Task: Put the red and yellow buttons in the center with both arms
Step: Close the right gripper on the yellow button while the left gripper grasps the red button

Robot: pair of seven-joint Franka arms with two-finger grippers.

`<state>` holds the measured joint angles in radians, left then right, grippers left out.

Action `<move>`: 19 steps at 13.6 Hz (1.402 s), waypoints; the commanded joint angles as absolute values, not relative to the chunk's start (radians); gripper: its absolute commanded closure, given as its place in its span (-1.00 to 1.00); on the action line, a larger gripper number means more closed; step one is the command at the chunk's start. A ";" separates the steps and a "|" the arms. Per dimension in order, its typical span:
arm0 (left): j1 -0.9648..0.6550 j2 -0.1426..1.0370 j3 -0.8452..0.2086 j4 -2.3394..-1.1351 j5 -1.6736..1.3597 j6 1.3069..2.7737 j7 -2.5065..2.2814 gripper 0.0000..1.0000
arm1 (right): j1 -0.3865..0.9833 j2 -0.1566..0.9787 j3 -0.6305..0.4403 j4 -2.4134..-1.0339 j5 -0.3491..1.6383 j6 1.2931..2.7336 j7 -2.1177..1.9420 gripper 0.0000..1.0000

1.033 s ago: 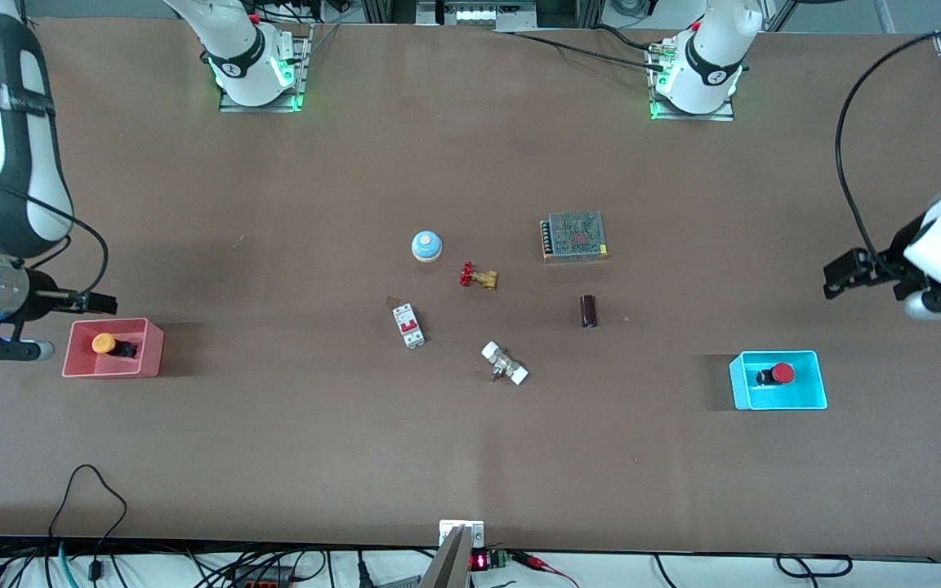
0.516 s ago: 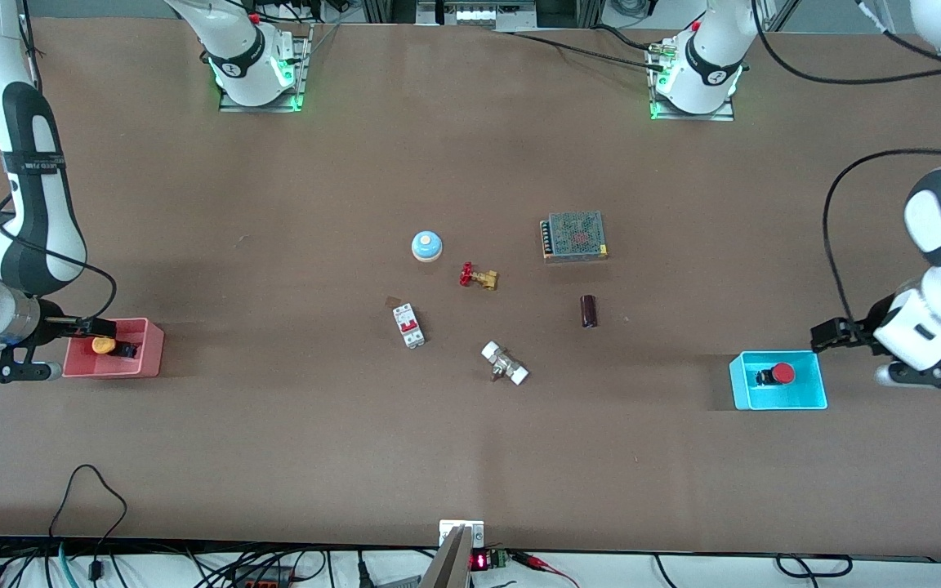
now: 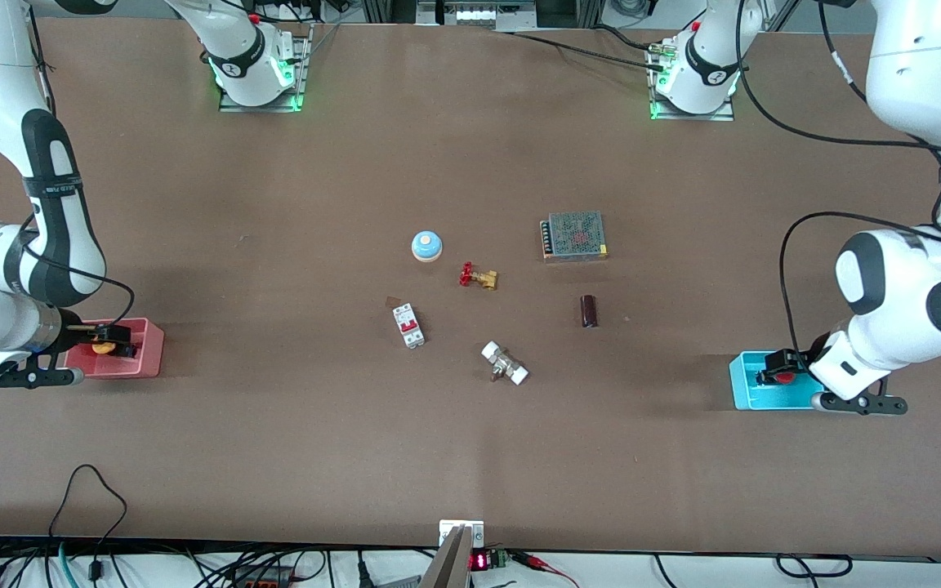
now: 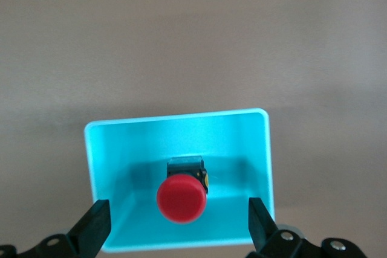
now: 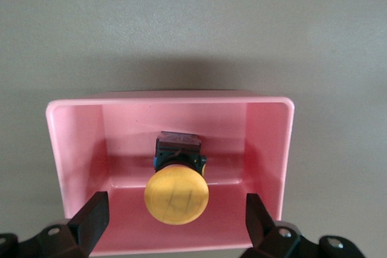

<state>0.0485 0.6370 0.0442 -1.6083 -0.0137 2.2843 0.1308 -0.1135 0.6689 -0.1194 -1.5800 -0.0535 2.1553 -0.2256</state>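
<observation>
Left wrist view shows the red button [image 4: 181, 198], a round red cap on a short black body, lying in the cyan tray [image 4: 109, 155] at the left arm's end of the tabletop [image 3: 470, 441]. The left tool [image 4: 176, 228] hangs over it with fingers spread wide, the button between them, untouched. At the right arm's end, the yellow button [image 5: 176, 196], same shape, lies in the pink tray [image 5: 75, 149], centred under the equally spread right tool [image 5: 175, 225].

red btn [image 4: 181, 198], cyan tray [image 4: 115, 149], yellow btn [image 5: 176, 197], pink tray [image 5: 78, 149], brown table [image 3: 274, 441]
</observation>
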 commanded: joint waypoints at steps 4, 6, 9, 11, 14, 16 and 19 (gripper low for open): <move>0.052 0.670 0.044 -1.609 -0.031 2.315 0.137 -0.88 | -0.135 0.713 -0.110 -1.557 -0.017 2.178 -0.281 -1.00; 0.052 0.667 0.044 -1.611 -0.031 2.303 0.120 -0.64 | -0.135 0.721 -0.109 -1.555 -0.015 2.178 -0.279 -1.00; 0.051 0.658 0.044 -1.626 -0.029 2.289 0.115 -0.30 | -0.135 0.726 -0.109 -1.549 -0.017 2.178 -0.276 -1.00; 0.051 0.658 0.046 -1.626 -0.029 2.270 0.107 -0.10 | -0.135 0.736 -0.109 -1.534 -0.017 2.178 -0.278 -0.91; 0.051 0.650 0.046 -1.624 -0.029 2.250 0.094 0.17 | -0.133 0.742 -0.109 -1.522 -0.017 2.178 -0.276 -0.79; 0.051 0.635 0.046 -1.620 -0.029 2.249 0.091 0.31 | -0.133 0.742 -0.109 -1.522 -0.017 2.178 -0.278 -0.73; 0.049 0.595 0.048 -1.605 -0.029 2.226 0.091 0.39 | -0.133 0.744 -0.109 -1.522 -0.017 2.177 -0.279 -0.56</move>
